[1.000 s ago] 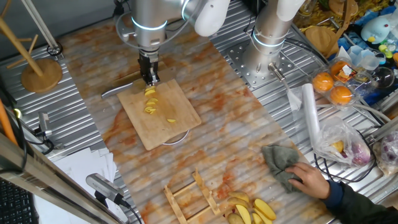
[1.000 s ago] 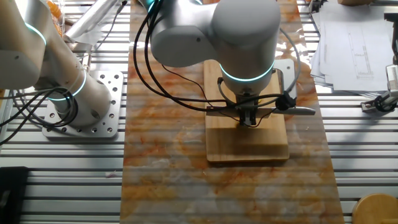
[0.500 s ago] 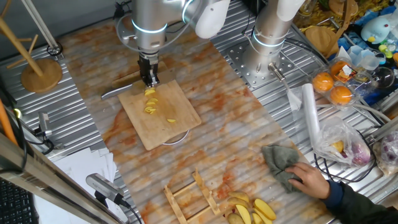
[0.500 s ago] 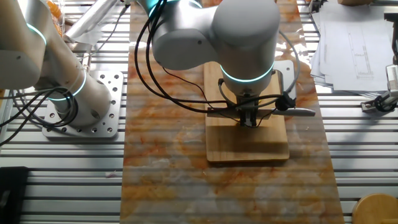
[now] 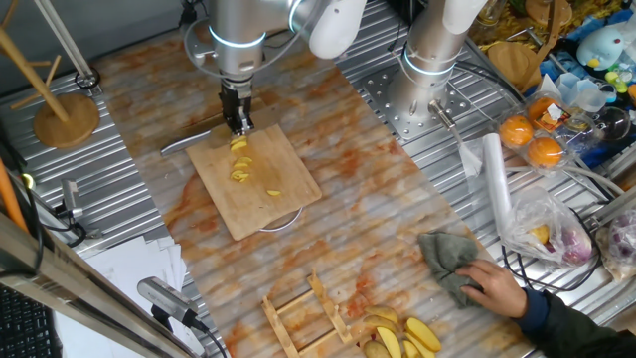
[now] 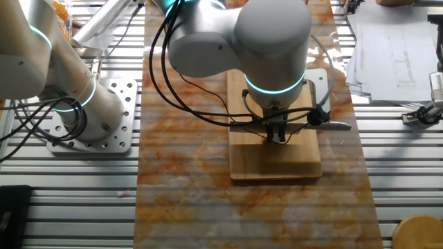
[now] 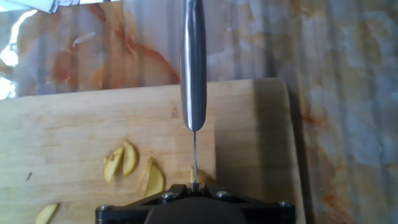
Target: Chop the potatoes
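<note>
Gripper (image 5: 238, 124) was clamped on a knife (image 5: 189, 142), pointing straight down over the far end of the board (image 5: 256, 181). In the one fixed view the knife lay roughly level, its handle sticking out left of the gripper past the board edge. In the other fixed view the gripper (image 6: 277, 133) sat over the board (image 6: 275, 160) with the knife (image 6: 331, 125) crossing it sideways; the arm blocked most of the board's far half there.

Hand view: knife (image 7: 193, 68) ran straight up the frame from the gripper housing, seen edge-on, above the board (image 7: 74, 124). Whether the edge touched the wood I could not tell.

Potatoes (image 5: 239, 159): a small yellow lump just below the gripper tip, slices next to it, and one more slice (image 5: 272, 194) nearer the board's middle. In the hand view slices (image 7: 121, 160) lay just left of the blade line, another (image 7: 154, 180) close beside it, one (image 7: 45, 213) at the lower left edge.

Board lay on a marbled orange mat (image 5: 378, 219). Near right, a hand (image 5: 494, 286) held a grey cloth (image 5: 449, 261) on the mat. Yellow wedges (image 5: 402, 338) were piled at the near edge beside a wooden rack (image 5: 303, 313). Orange fruits (image 5: 532, 139) sat far right.
</note>
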You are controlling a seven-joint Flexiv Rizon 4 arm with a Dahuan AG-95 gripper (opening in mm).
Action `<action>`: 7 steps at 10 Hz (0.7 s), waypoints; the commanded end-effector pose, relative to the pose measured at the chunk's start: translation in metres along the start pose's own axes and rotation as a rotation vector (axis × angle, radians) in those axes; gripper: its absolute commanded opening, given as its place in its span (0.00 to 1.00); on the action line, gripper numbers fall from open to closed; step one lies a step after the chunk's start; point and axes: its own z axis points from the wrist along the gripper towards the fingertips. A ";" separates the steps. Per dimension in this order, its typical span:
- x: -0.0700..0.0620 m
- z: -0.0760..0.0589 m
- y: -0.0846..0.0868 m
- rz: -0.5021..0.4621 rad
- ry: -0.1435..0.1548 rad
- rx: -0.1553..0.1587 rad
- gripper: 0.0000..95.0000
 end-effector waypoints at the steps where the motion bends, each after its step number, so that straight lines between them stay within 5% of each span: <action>1: -0.001 0.003 -0.001 -0.001 -0.005 0.004 0.00; 7: -0.002 0.007 -0.001 -0.005 0.002 0.011 0.00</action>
